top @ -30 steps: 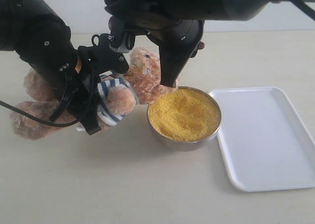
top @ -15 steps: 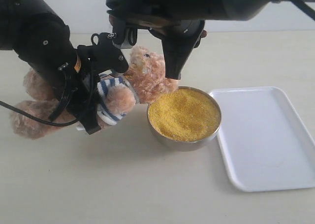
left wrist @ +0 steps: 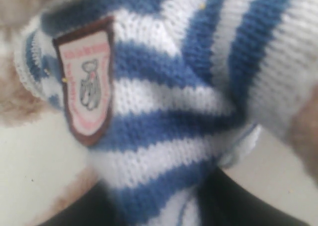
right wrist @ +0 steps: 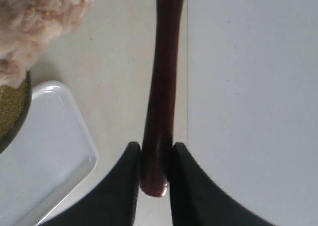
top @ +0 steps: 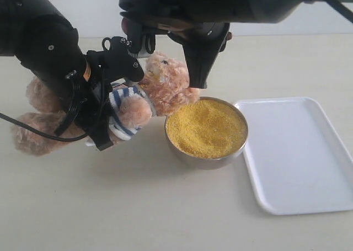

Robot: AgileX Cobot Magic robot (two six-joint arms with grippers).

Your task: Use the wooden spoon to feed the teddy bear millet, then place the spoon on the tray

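The teddy bear [top: 160,88] leans toward the steel bowl of millet [top: 205,127], its head just above the bowl's left rim. My left gripper [top: 110,96] is shut on its striped shirt [left wrist: 164,136], below the chest badge [left wrist: 87,84]. My right gripper [right wrist: 156,146] is shut on the handle of the wooden spoon [right wrist: 161,87], held in the air above and behind the bear's head. The spoon's bowl is out of view. In the exterior view only a brown end [top: 228,36] shows beside the right arm [top: 198,52]. The white tray [top: 298,151] lies right of the bowl.
The steel bowl [top: 207,163] almost touches the tray's left edge. Both black arms crowd the space above the bear and the bowl. A black cable [top: 33,132] runs from the left arm across the bear's leg. Bare beige table lies in front.
The right gripper with the spoon has risen a little above the bowl's far rim. The bear and the left gripper have not moved.
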